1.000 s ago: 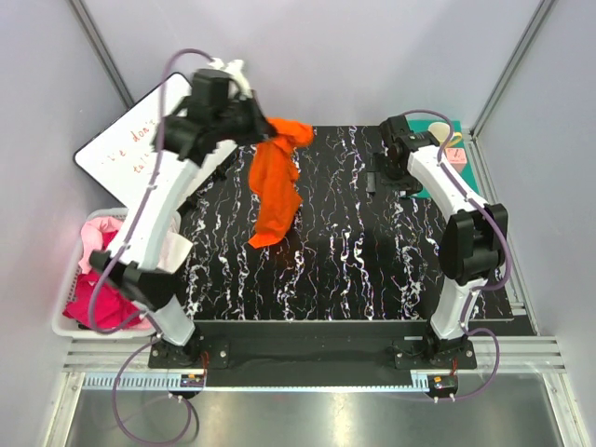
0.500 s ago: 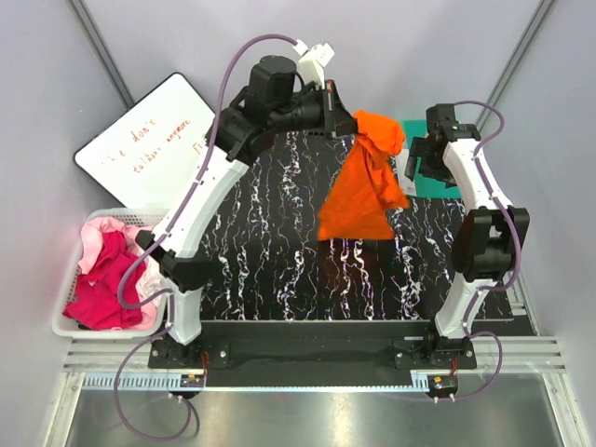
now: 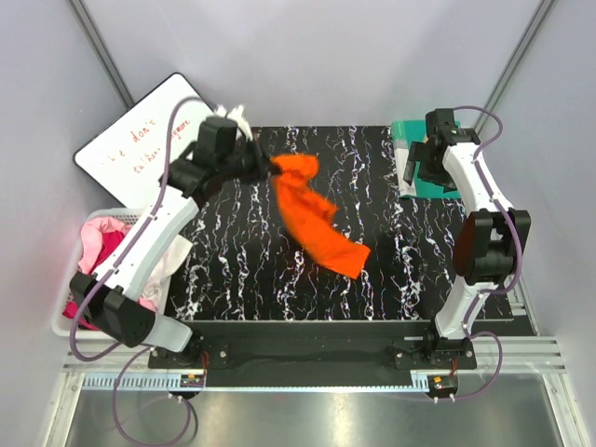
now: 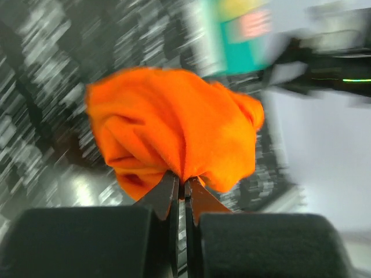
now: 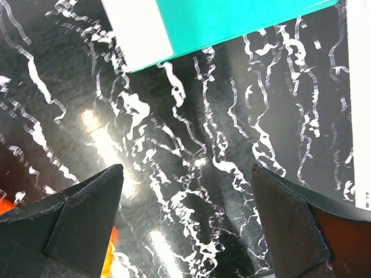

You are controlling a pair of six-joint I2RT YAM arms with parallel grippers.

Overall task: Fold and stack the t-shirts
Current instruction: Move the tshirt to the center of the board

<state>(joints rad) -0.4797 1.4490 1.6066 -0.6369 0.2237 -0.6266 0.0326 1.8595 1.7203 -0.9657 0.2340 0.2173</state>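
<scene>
My left gripper [image 3: 270, 168] is shut on a bunched corner of the bright orange t-shirt [image 3: 315, 220], which hangs and trails down to the right over the black marbled table [image 3: 242, 270]. In the left wrist view the orange t-shirt [image 4: 174, 124] bulges just past the closed fingertips [image 4: 183, 188]. My right gripper [image 3: 414, 166] is open and empty at the far right, over the table next to the teal mat [image 3: 410, 130]. Magenta and pale pink t-shirts [image 3: 102, 256] lie crumpled in the white basket [image 3: 70, 326] at the left.
A whiteboard [image 3: 140, 140] with red writing leans at the back left. The teal mat's edge [image 5: 232, 23] shows at the top of the right wrist view, and a sliver of orange cloth [image 5: 110, 255] at its lower left.
My left arm has swung back to the left and lower with the orange t-shirt, whose tail now trails to the right. The right gripper has moved to the right.
</scene>
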